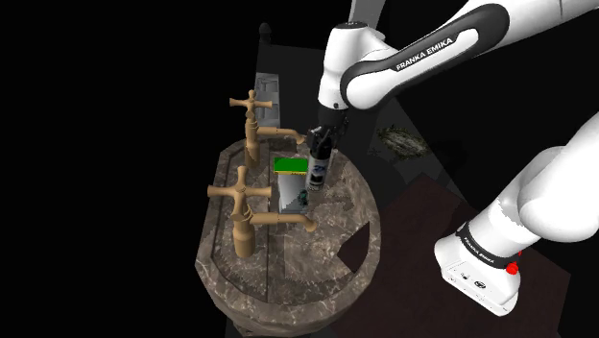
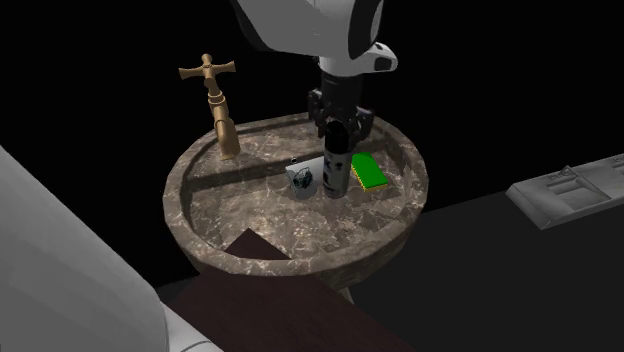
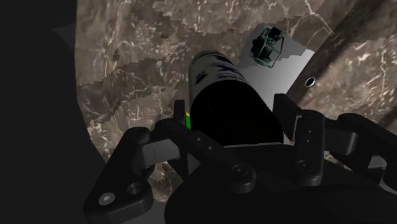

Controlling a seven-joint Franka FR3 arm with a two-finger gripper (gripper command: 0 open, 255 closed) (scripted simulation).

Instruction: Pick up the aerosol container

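shoulder view, near to far.
- 1 stand (image 1: 480,264) at lower right, with 1 white arm (image 1: 422,58) reaching up and left from it.
- 1 dark red-brown surface (image 1: 432,240) beside the stand, its corner overlapping the basin's rim.
- 1 round basin (image 1: 288,298), mottled brown-grey stone.
- taps: 2, brass-coloured with cross handles. nearer tap (image 1: 242,206) and farther tap (image 1: 254,115) both stand on the basin's left side, spouts pointing right over the bowl.
- 1 flat grey plate (image 3: 286,73) on the basin floor, with 1 small dark hole (image 3: 310,81) in it.
- 1 aerosol can (image 1: 319,171), white body with dark print and a black cap, upright inside the bowl. in the second exterior view its base looks level with the cup's base; cannot tell whether it rests on the floor.
- 1 small white cup (image 2: 303,178) with dark green print, just beside the can.
- 1 green block (image 2: 368,173) lying flat on the can's other side.
- 1 gripper (image 3: 234,121) directly above the can, pointing down. set wide, its 2 black fingers (image 3: 181,121) open on either side of the black cap.
- beyond the basin: 1 grey boxy object (image 1: 269,86), 1 dark greenish object (image 1: 403,142), then black area.
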